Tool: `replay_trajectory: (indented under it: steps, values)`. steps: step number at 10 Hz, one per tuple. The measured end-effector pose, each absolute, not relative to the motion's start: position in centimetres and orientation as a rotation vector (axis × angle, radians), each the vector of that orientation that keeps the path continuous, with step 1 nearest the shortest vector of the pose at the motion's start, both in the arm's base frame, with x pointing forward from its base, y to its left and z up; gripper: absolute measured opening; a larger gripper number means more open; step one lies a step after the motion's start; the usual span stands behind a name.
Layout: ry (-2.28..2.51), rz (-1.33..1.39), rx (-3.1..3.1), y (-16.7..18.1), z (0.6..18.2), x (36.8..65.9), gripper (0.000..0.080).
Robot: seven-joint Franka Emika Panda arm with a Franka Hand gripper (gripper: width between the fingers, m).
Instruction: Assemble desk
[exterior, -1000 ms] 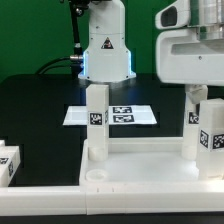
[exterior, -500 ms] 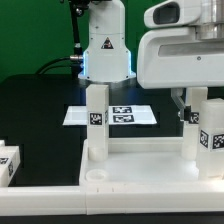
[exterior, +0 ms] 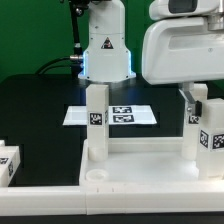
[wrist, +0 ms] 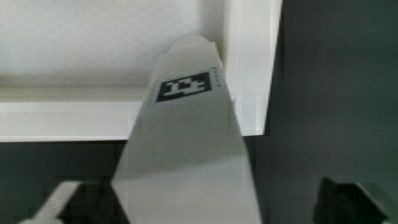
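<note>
The desk's white tabletop panel [exterior: 140,160] lies at the front with its raised rim up. Three white tagged legs stand upright on it, one toward the exterior view's left [exterior: 95,120] and two at the right [exterior: 208,135]. My gripper [exterior: 197,100] hangs over the rightmost leg's top. In the wrist view that leg [wrist: 187,140] runs up between my dark fingers [wrist: 349,203], with the panel's rim [wrist: 71,120] beyond it. One finger sits close against the leg and the other stands a clear gap away. My gripper [wrist: 210,205] is open, straddling the leg.
The marker board [exterior: 110,115] lies flat behind the panel, in front of the arm's base [exterior: 105,50]. A loose tagged leg [exterior: 8,163] lies at the exterior view's left edge. A long white rail [exterior: 40,195] runs along the front.
The hand has risen a little over the rightmost leg. The legs and the panel have stayed put.
</note>
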State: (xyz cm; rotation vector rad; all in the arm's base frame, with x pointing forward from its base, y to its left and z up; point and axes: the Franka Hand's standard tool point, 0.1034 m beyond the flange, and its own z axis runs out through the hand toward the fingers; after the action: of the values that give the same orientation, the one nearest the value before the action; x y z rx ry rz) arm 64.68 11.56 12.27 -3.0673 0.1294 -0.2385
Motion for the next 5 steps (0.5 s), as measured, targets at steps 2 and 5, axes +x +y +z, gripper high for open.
replay_trajectory:
  steps: [2, 5]
  values:
    - [0.351, -0.231, -3.041, 11.36, 12.26, 64.7, 0.0289]
    - [1.005, -0.2, -2.872, 10.64, 12.15, 64.7, 0.0289]
